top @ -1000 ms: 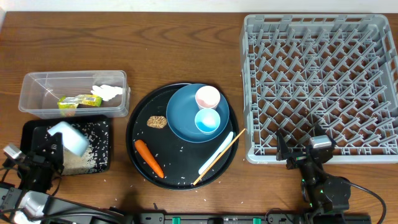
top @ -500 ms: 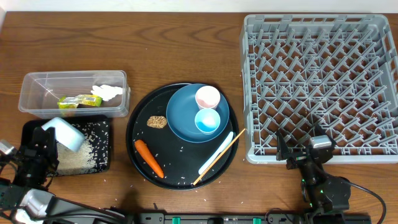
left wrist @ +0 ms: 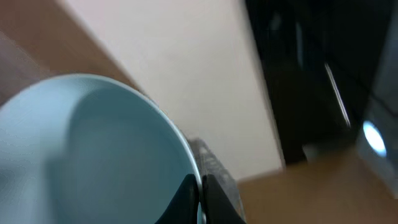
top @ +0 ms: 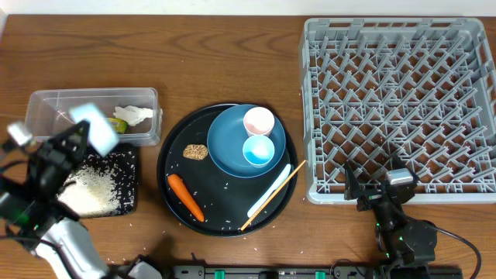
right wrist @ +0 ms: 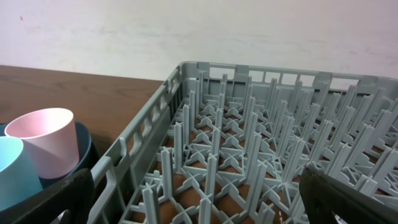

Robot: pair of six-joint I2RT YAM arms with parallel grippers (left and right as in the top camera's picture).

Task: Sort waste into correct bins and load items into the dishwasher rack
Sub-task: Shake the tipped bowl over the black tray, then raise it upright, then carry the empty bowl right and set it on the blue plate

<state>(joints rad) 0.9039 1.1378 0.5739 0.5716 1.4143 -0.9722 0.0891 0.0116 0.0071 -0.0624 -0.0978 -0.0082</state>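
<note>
One tissue in clear tub

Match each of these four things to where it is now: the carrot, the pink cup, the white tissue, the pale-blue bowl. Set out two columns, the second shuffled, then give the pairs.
1. carrot
2. pink cup
3. white tissue
4. pale-blue bowl

A. in the clear tub
B. standing on the dark-blue plate
C. gripped by the left gripper
D. lying directly on the round black tray

Pairs: 1-D, 2-B, 3-A, 4-C
</note>
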